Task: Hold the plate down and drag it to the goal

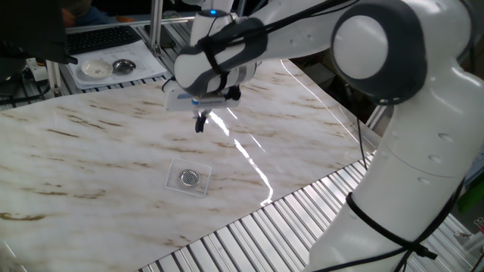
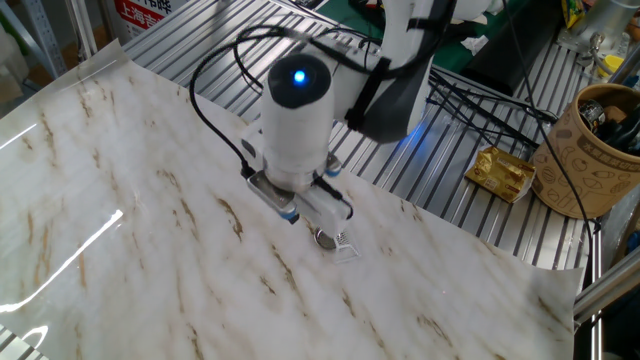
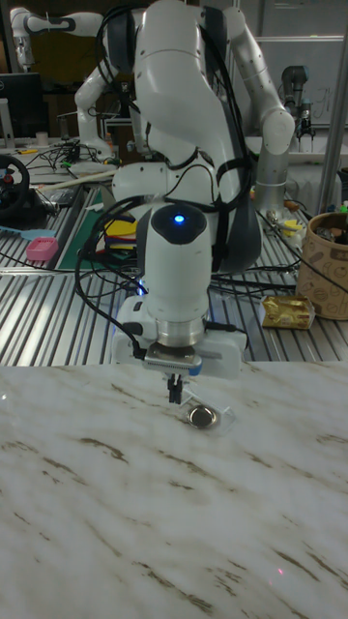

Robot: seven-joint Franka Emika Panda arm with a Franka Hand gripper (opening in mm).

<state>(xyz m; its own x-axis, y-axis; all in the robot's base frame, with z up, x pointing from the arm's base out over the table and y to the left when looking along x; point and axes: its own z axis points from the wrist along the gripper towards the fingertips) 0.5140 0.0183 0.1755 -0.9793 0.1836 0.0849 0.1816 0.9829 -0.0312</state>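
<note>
You will see that the plate (image 1: pixel 189 178) lies flat on the marble table (image 1: pixel 91 151), inside the faint square outline of the goal (image 1: pixel 188 179). In one fixed view the disc sits close to the middle of that square, and the tall fixed view shows the same: the plate (image 3: pixel 202 416) is within the clear outline (image 3: pixel 206 417), touching nothing else.

The gripper (image 1: pixel 200 123) hangs above the table, apart from the plate, at about 12 o'clock from it in one fixed view. In the tall fixed view the gripper (image 3: pixel 175 390) is at about 10 o'clock from the plate and lifted off the surface. Its two fingers look pressed together and they hold nothing, though they are small and dark in the pictures, so I am not fully sure that no thin gap is between them.

In my judgement the drag is finished: the plate is in the goal and nothing presses on it. What is left, if anything, is only for you to check that the whole rim is inside the outline; from the other fixed view the plate (image 2: pixel 327 238) is partly hidden under the hand, so this view does not help much.
</note>
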